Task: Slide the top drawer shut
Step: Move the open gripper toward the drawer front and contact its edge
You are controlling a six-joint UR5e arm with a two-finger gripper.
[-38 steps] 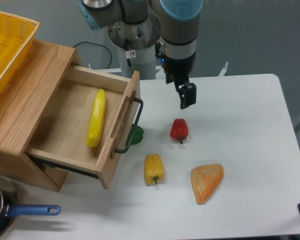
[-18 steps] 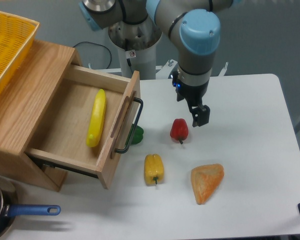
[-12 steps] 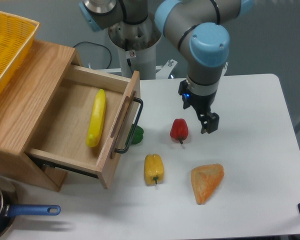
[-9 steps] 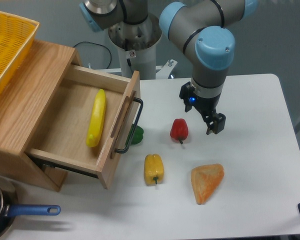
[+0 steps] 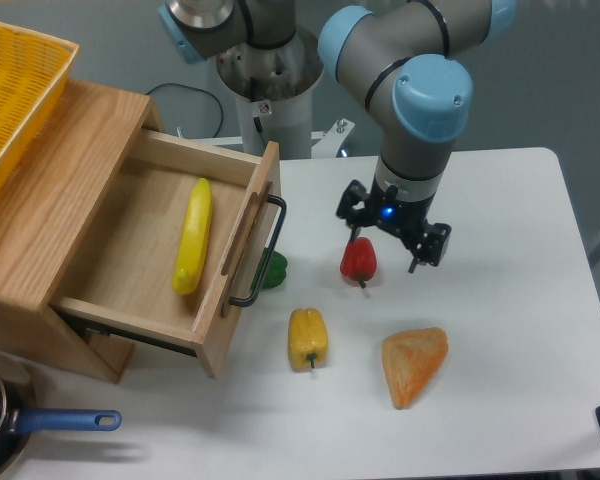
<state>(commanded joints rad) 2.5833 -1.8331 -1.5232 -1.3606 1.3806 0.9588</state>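
**Drawer pulled out, pincer spread over the red pepper**

The pincer (image 5: 394,233) hangs over the white bench (image 5: 500,330) with its jaws spread wide, holding nothing. One finger (image 5: 354,201) is on the drawer side, the other (image 5: 436,244) on the far side. The red pepper (image 5: 358,259) sits just below and between them, nearer the first finger; whether that finger touches it cannot be told.

The drawer (image 5: 180,245) lies well to the left of the pincer, drawn far out of its oak cabinet (image 5: 50,210). Its front panel faces right, toward the pincer, and is slightly skewed. The panel's long axis runs from the back of the bench, near the robot base, down toward the front edge. The black bar handle (image 5: 261,250) runs along that same line on the panel's outer face. Inside the drawer a yellow squash (image 5: 193,235) lies lengthwise, roughly parallel to the panel.

A green thing (image 5: 274,270) peeks out just under the handle, left of the pincer. Below the pincer, nearer the front edge, are a yellow pepper (image 5: 308,338) and a bread piece (image 5: 414,365).
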